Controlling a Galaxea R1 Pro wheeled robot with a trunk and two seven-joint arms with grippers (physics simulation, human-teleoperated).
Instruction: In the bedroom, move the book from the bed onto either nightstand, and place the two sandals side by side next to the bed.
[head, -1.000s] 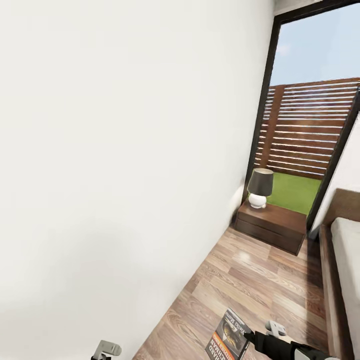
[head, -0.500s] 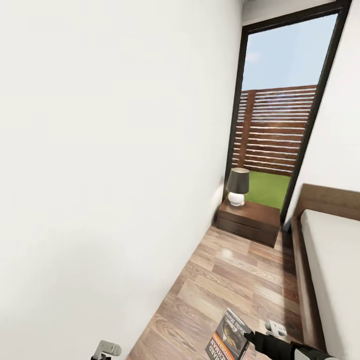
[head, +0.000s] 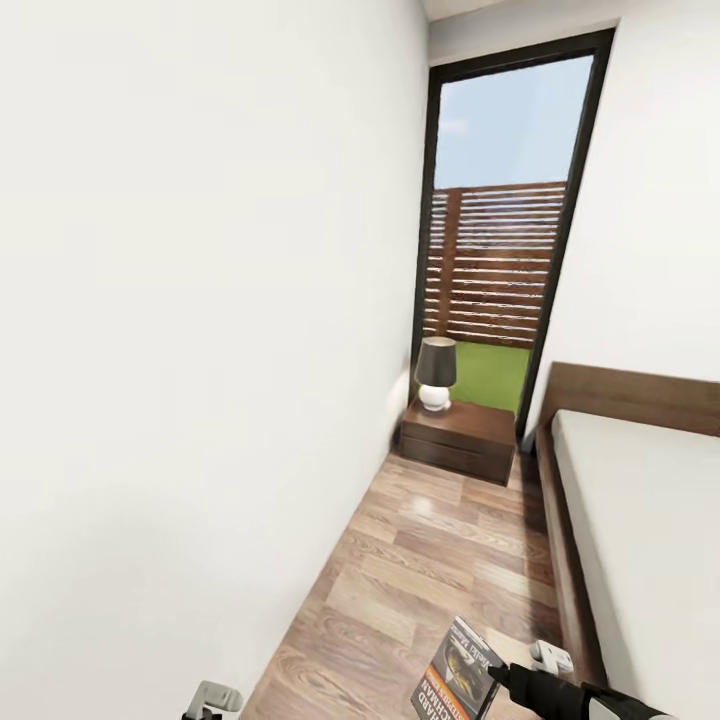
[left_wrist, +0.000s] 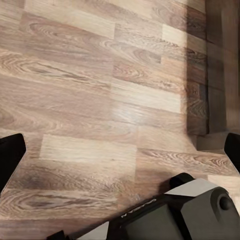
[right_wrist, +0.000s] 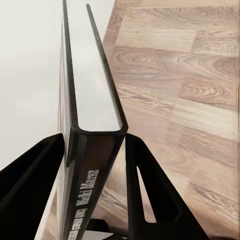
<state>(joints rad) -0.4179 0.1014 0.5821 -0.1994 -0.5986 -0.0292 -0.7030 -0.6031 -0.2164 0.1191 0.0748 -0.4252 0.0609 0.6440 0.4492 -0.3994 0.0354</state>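
Right gripper (right_wrist: 95, 150) fingers pinch the spine of the thin dark paperback book (head: 458, 672) above the brown wood-plank floor (head: 440, 560). Left gripper (left_wrist: 120, 155) fingers stand spread wide. Ahead, the glossy dark reddish-brown nightstand (head: 458, 438) carries a dark-shaded lamp (head: 435, 372), beside the pale grey bed (head: 640, 540).

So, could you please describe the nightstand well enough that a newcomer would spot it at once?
Find the tall dark-framed window at the far end of the room. Directly below it, between the white wall and the bed, stands the nightstand: a low, glossy reddish-brown cabinet, carrying a white-based lamp with a dark shade.
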